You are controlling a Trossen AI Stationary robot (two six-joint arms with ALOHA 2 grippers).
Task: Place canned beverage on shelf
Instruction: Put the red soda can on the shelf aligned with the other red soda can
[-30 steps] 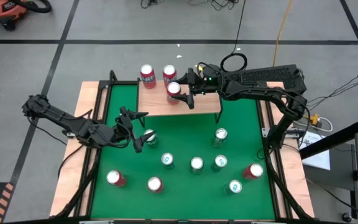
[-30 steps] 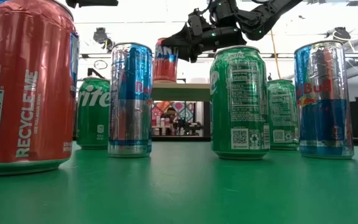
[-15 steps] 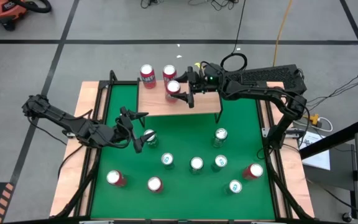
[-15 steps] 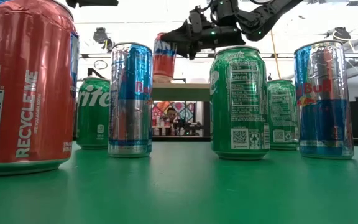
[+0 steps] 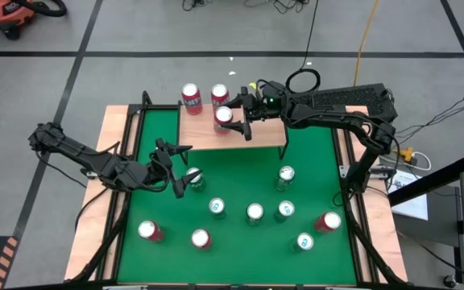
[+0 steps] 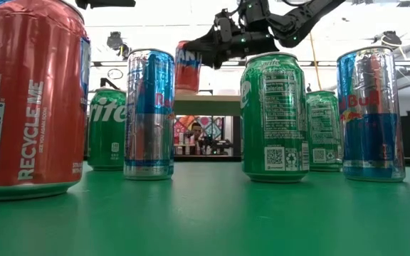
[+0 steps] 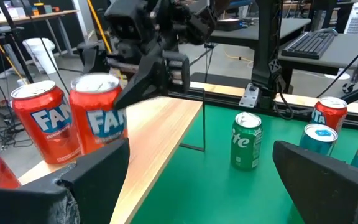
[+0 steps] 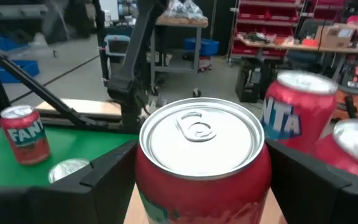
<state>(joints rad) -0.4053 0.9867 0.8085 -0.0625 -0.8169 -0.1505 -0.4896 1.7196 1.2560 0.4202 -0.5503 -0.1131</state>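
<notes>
Green felt covers the big square table (image 5: pixel 240 173) you are working at, and it has a pale wood rim. At its far edge stands the small light-wood shelf (image 5: pixel 248 137) on thin black legs.

Your right arm reaches in over that shelf. Your right gripper (image 5: pixel 230 115) has its two dark fingers pinching the red soda can (image 5: pixel 224 118), one finger on each side. From the low camera the can hangs a little above the board and leans a bit (it is not resting on the wood). Two more red Fanta cans (image 5: pixel 192 97) stand upright on the back of the shelf, just beside the held one.

Your left arm waits over the left part of the table. Your left gripper (image 5: pixel 177 165) has its fingers spread wide and grips nothing. A silver-topped can (image 5: pixel 193 177) stands well below one fingertip; they do not touch.

Many small cans stand upright on the green felt. A green Sprite can between two Red Bull cans (image 5: pixel 253 212) makes a loose row in the middle, and another green can (image 5: pixel 286 176) stands nearer the shelf. Red cans (image 5: pixel 149 231) stand along the near edge, and one red can (image 5: pixel 329 221) stands at the right. A blue-and-silver can (image 5: pixel 304 241) stands near the front right.
</notes>
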